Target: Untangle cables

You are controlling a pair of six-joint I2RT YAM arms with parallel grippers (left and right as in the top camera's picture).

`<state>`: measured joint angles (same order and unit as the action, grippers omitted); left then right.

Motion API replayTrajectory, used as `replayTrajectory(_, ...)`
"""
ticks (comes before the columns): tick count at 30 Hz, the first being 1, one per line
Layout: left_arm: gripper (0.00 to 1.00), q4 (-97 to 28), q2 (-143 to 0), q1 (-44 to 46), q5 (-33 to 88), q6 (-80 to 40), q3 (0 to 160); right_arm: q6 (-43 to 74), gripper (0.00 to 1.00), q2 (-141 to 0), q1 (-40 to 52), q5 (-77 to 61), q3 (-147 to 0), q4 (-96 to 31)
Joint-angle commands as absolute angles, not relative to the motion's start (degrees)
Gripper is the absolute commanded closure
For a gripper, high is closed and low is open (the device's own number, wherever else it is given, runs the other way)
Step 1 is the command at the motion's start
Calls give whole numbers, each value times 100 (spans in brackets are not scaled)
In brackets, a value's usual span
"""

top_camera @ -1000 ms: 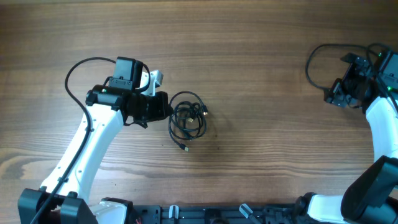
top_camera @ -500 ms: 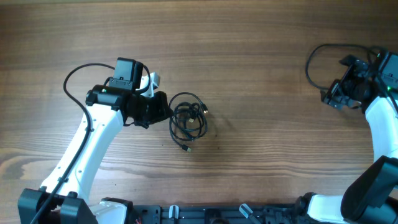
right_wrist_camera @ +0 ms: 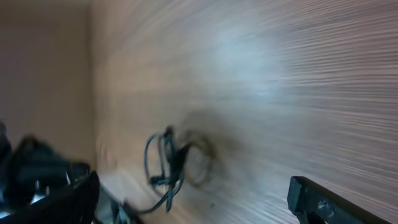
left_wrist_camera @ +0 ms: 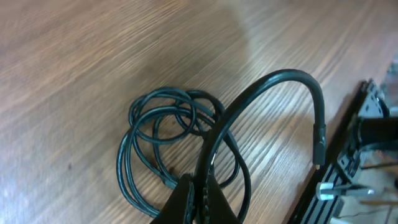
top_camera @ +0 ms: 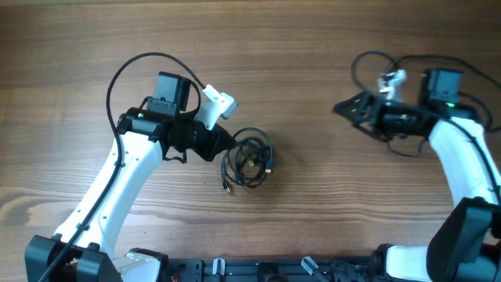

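Loosely coiled cables, one strand pinched

Thin, glossy black cables [top_camera: 249, 159] lie in round, overlapping loops on the grained wooden table [top_camera: 313, 47], left of centre. The left gripper [top_camera: 221, 146] is clamped on a strand arching from the coil. The right gripper [top_camera: 350, 108] is spread wide, holding nothing, well apart.

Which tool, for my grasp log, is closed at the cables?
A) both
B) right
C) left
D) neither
C: the left tool is pinched shut on a strand of the cables, while the right tool stands open, well apart from them.
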<state>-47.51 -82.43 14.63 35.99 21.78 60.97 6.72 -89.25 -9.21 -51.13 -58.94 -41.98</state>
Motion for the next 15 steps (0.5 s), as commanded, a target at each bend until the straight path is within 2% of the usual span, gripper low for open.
replayTrajectory(1, 96, -4668, -8246, 1472, 4045, 2836, 6149, 279, 0, -8914, -191, -5553, -5846, -4023)
replayTrajectory(3, 96, -4672, -8265, 1463, 4042, 2829, 6149, 775, 0, -8914, 84, -5341, -5846, -3830)
replayTrajectory(5, 96, -4692, -8272, 1278, 4003, 2698, 6149, 1826, 0, -8914, 353, -5225, -5841, -3511)
replayTrajectory(8, 96, -4591, -8274, 943, 4069, 2342, 6149, 2508, 1, -8914, 832, -4598, -5769, -3479)
replayTrajectory(11, 96, -4613, -8274, 652, 4091, 2309, 6149, 3677, 7, -8914, 1658, -3701, -5345, -2974)
replayTrajectory(15, 96, -4626, -8274, 635, 4056, 2314, 6130, 5231, 22, -8930, 2405, -3365, -4587, -1428)
